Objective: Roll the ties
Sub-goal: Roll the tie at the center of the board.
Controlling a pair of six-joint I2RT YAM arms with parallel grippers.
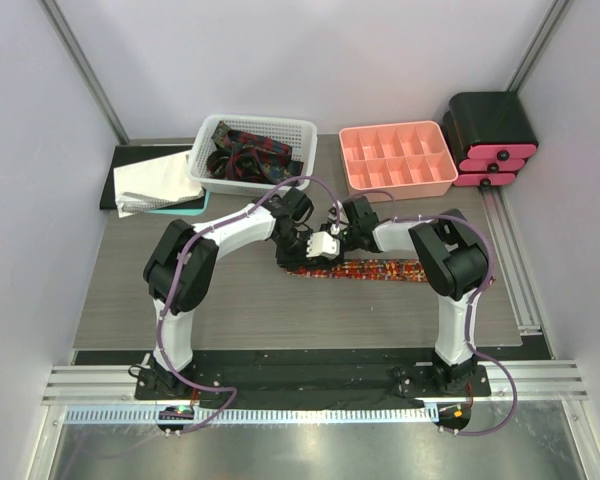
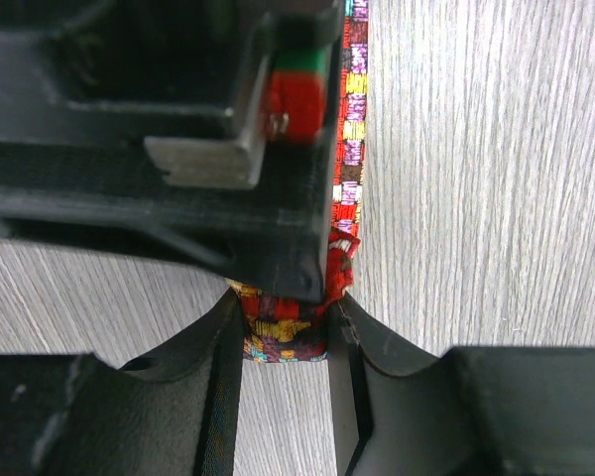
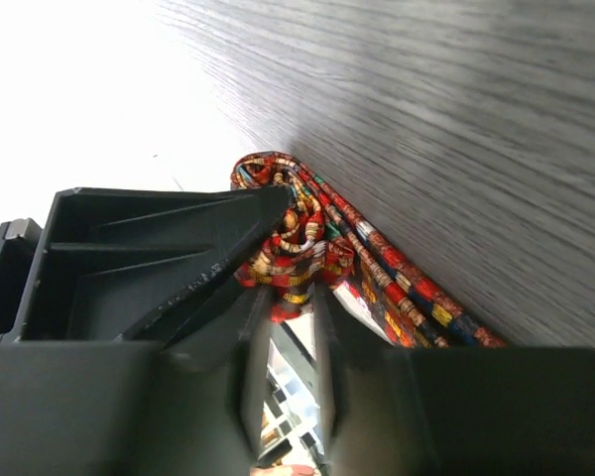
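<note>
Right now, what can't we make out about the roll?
- Top external: the rolled end of the red tie is hidden under the left hand and right hand.
- Left wrist: a dark body, likely the right hand, covers most of the roll.
- Right wrist: the upper left is washed out, and the tie's flat length is cut off by the hand's own body.
- Top external: the ties tangled in the basket are too small to count.

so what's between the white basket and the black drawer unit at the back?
The pink compartment tray. It stands apart from the white basket on its left but right up against the black drawer unit on its right. The top external view shows it.
</note>
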